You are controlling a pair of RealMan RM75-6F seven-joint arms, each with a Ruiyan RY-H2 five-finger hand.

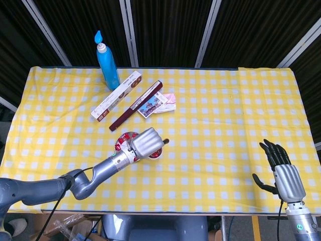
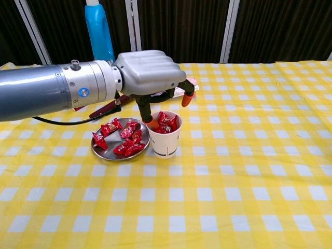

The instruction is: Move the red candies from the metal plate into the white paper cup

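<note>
The table (image 1: 225, 115), covered in a yellow and white checked cloth, runs the full width of both views.

The left arm (image 2: 46, 96) reaches across from the left side. Its left hand (image 2: 150, 72) hangs directly over the white paper cup (image 2: 165, 140), fingers spread and holding nothing. One orange-tipped finger points down to the cup's rim at the side nearest the plate; whether it touches cannot be determined. Other fingers extend outward above the cup, away from the plate.

The right hand (image 1: 283, 173) sits at the near right corner of the table in the head view, well apart from the work area. Fingers are extended and apart, thumb out to the side, nothing held. The chest view does not show it.

A blue bottle (image 1: 107, 61) stands upright at the far left of the table. Beside it lie a long white box (image 1: 116, 95) and a dark red box (image 1: 136, 106), both set diagonally, with a small printed packet (image 1: 156, 104) touching the dark red box's near side.

The metal plate (image 2: 98, 150) rests just beside the cup, on its left in the chest view, apparently touching it. Red candies (image 2: 124, 140) remain scattered across the plate.

The cup stands upright and is filled to the rim with candies in the cup (image 2: 166, 122).
</note>
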